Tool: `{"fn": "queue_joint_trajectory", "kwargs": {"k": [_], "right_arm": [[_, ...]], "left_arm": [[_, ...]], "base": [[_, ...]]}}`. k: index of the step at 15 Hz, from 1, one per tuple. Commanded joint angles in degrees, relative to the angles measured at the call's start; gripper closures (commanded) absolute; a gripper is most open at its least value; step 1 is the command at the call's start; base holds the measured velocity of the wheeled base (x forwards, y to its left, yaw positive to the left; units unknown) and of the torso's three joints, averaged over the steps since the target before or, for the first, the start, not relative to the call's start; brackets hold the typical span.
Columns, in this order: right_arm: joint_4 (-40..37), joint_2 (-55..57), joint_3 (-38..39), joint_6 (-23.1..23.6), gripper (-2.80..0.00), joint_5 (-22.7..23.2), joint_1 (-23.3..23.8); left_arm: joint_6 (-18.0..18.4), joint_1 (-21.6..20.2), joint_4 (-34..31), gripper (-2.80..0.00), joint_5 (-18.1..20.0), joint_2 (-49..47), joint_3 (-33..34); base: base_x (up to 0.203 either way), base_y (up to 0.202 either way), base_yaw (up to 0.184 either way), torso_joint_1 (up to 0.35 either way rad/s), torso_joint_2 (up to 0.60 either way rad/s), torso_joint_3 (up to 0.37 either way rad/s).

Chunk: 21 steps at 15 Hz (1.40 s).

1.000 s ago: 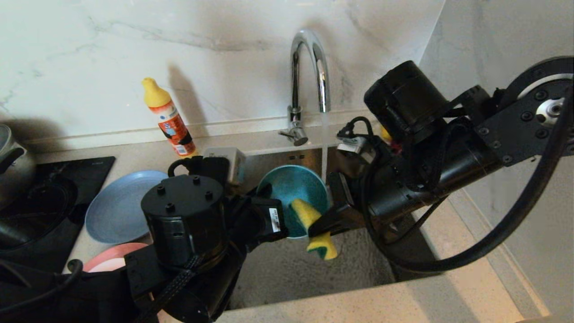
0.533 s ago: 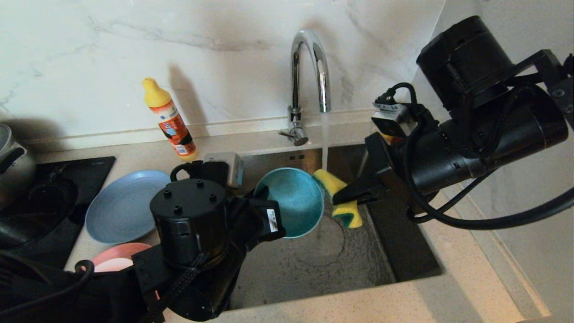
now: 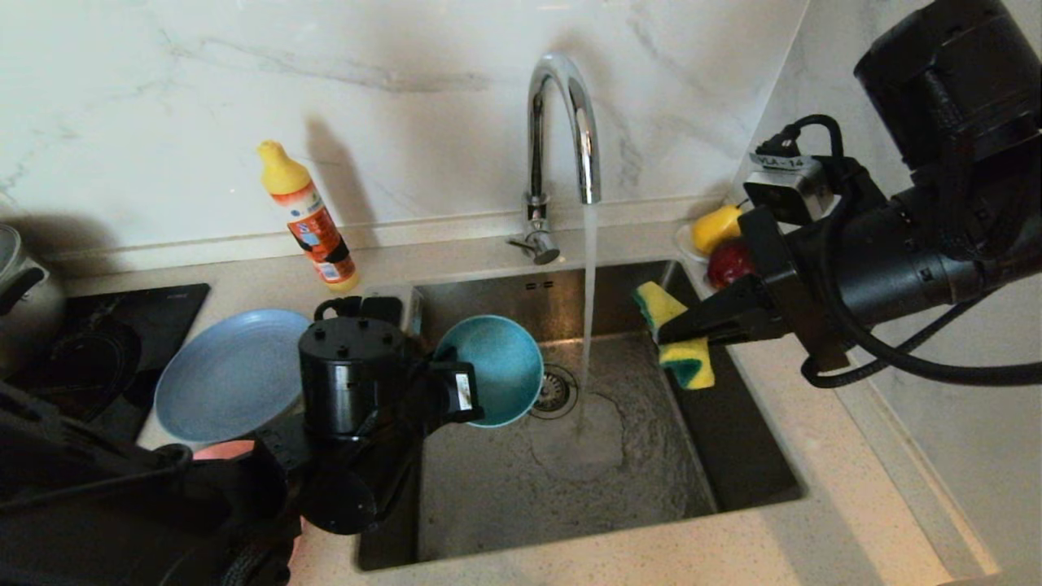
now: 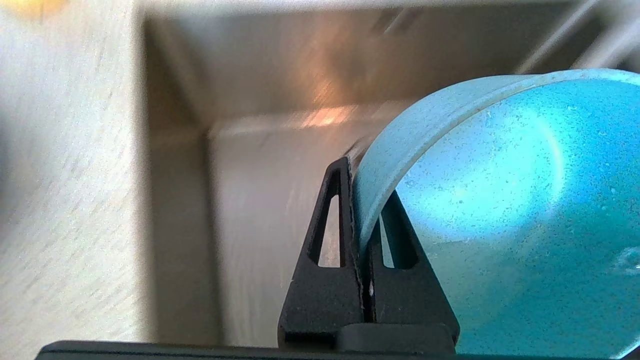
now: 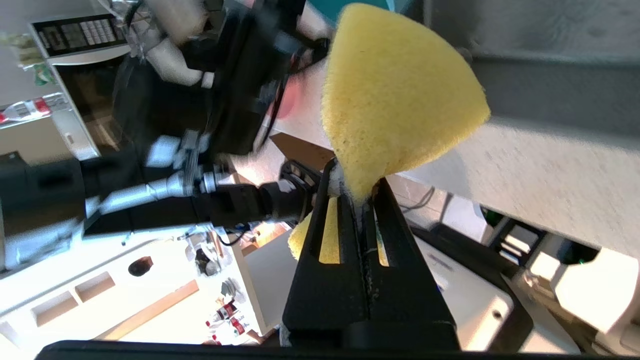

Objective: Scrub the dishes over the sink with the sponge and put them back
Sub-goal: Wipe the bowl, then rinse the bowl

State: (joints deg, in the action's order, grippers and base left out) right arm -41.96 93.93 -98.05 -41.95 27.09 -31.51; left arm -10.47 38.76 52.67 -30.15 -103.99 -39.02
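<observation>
A: Which items are held over the sink (image 3: 733,472)?

B: The left gripper (image 3: 468,389) pinches the rim of the teal bowl (image 3: 496,370), one finger (image 4: 330,225) outside the wall and one inside, as the left wrist view shows. The bowl hangs tilted over the sink's left side, its opening facing up and toward the front. The right gripper (image 3: 663,332) is pressed together on the waist of the sponge (image 3: 680,346), which hangs by the sink's right wall, yellow above and green-edged below.

A: What lies between the two?

B: A stream of water (image 3: 588,317) falls from the faucet spout to the sink floor, just right of the drain strainer (image 3: 558,391). Bowl and sponge are apart, one on each side of the stream.

A: And the surrounding items?

B: On the counter (image 3: 570,561) left of the sink, the blue-grey plate (image 3: 220,378) lies flat; a sliver of pink plate (image 3: 224,449) shows at its front edge, mostly hidden by the left arm. An orange detergent bottle (image 3: 309,220) with a yellow cap leans near the counter's back edge. A black cooktop (image 3: 122,325) and part of a pot (image 3: 20,285) occupy the far left. At the sink's back right corner, a yellow fruit (image 3: 716,226) and a red fruit (image 3: 728,262) sit partly behind the right arm
</observation>
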Motion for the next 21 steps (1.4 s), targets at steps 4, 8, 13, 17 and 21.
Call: {"fn": "queue_joint_trajectory", "kwargs": {"k": [4, 8, 13, 17, 21], "right_arm": [[0.1, -7.6, 6.8, 0.1, 0.0, 0.0, 1.8], [-0.2, -10.9, 6.9, 0.0, 0.0, -0.2, 1.8], [-0.5, -16.0, 9.9, -0.2, 0.0, -0.2, 1.5], [0.1, -17.2, 12.6, -0.2, 0.0, -0.3, 1.5], [0.3, -16.2, 12.8, 0.0, 0.0, -0.1, 1.5]], "left_arm": [[-7.4, -1.7, -22.7, 0.0, 2.6, -5.5, -14.8], [-16.7, -1.7, -43.6, 0.0, 6.6, -9.4, -30.9], [-21.7, -1.5, -56.1, 0.0, 9.7, -16.2, -45.9], [-23.4, -1.2, -60.9, 0.0, 9.4, -20.5, -53.6], [-25.8, -1.3, -62.4, 0.0, 9.2, -24.1, -58.7]], "base": [[0.0, 0.0, 0.0, 0.0, 0.0, 0.0], [0.0, 0.0, 0.0, 0.0, 0.0, 0.0], [0.0, 0.0, 0.0, 0.0, 0.0, 0.0], [0.0, 0.0, 0.0, 0.0, 0.0, 0.0], [0.0, 0.0, 0.0, 0.0, 0.0, 0.0]]}}
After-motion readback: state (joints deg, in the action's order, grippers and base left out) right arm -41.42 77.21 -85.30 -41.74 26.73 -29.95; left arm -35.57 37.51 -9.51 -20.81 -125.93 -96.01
